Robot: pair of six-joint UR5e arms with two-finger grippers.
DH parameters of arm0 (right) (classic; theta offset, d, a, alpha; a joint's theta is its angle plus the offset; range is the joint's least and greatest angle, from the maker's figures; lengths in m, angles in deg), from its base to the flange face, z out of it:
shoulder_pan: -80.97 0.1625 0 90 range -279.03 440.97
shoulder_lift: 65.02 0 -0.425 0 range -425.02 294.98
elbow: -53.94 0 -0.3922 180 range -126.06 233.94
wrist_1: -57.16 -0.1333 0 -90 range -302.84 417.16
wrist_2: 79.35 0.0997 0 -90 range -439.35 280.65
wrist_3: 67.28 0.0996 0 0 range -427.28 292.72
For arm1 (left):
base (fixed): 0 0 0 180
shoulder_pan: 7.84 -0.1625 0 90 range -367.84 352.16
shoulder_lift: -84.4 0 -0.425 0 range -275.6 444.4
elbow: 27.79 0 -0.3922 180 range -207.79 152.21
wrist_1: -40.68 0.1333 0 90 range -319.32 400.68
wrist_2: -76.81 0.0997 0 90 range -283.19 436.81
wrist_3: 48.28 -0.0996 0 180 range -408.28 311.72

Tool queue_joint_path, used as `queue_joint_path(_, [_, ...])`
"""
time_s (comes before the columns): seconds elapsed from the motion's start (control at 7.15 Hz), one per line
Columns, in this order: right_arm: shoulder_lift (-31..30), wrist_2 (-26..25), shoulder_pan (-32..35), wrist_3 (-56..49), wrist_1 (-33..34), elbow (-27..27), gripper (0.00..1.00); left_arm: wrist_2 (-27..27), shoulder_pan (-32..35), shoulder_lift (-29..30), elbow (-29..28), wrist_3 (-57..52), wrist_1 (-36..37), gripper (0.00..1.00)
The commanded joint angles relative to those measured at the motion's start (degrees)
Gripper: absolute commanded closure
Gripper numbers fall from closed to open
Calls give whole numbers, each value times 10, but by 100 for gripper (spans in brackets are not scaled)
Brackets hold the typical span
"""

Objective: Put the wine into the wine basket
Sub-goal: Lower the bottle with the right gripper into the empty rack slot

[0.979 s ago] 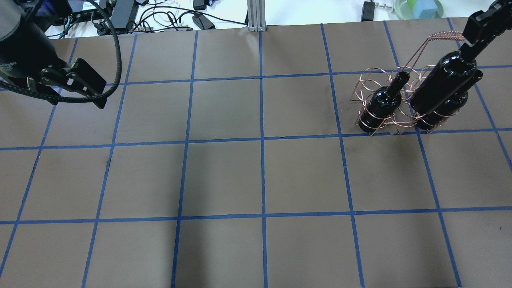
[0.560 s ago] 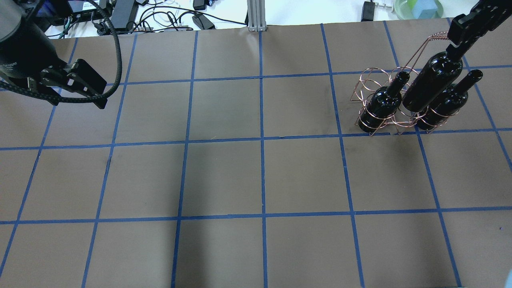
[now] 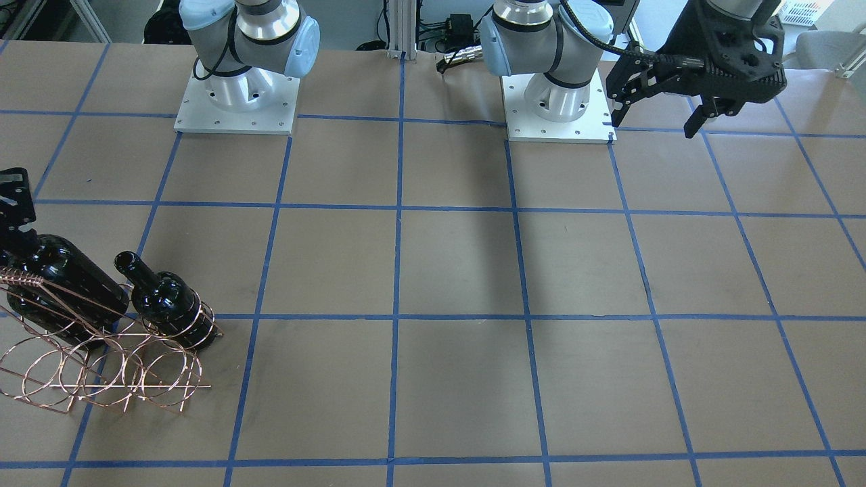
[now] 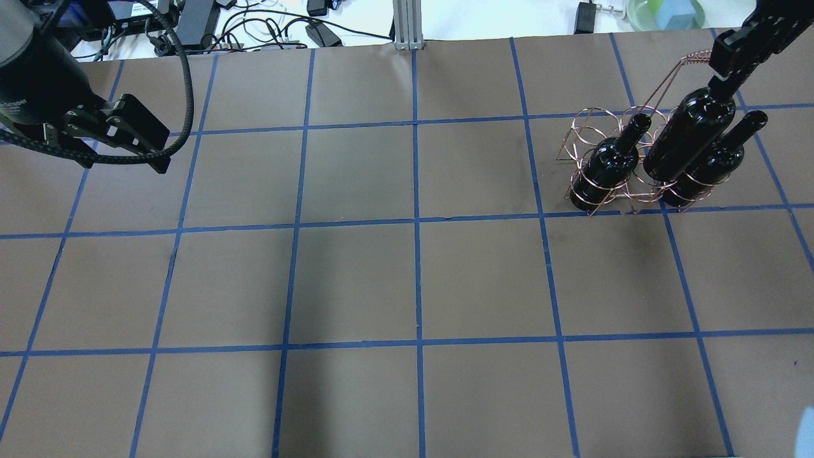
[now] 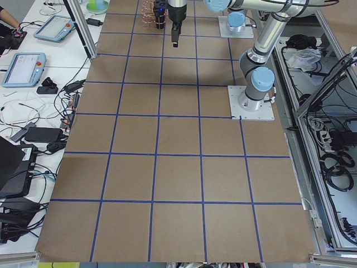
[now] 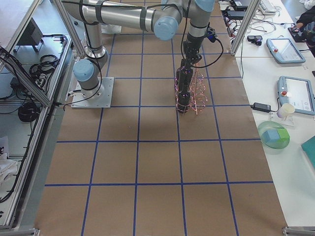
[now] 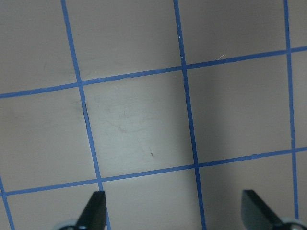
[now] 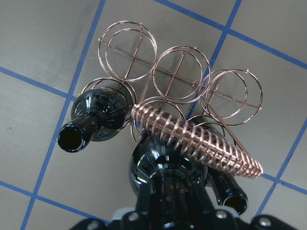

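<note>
The copper wire wine basket (image 4: 588, 127) stands at the far right of the table, its twisted handle (image 8: 196, 139) up. Two dark wine bottles sit in its near loops, one at the left (image 4: 609, 166) and one at the right (image 4: 712, 166). My right gripper (image 4: 726, 76) is shut on the neck of a third wine bottle (image 4: 685, 137), upright between those two with its base down among the loops. In the right wrist view this bottle (image 8: 163, 167) sits under the handle. My left gripper (image 4: 137, 137) hangs open and empty over the far left; its fingertips (image 7: 96, 208) show wide apart.
The basket's back row of loops (image 8: 182, 79) holds nothing. Cables and power bricks (image 4: 254, 25) lie past the table's far edge. The two arm bases (image 3: 237, 101) stand on the robot's side of the brown, blue-taped table (image 4: 413, 280).
My right gripper has moved the held bottle down and a little left, from above the right bottle into the gap between the two seated bottles. The left arm has not moved.
</note>
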Motion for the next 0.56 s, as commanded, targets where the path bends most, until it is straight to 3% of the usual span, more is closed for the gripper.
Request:
queue_joint_path(0.0, [1, 2, 0, 0, 0, 1, 100, 0, 0, 0, 0, 0, 0, 0])
queue_joint_path(0.42, [11, 4, 0, 0, 0, 4, 100, 0, 0, 0, 0, 0, 0, 0])
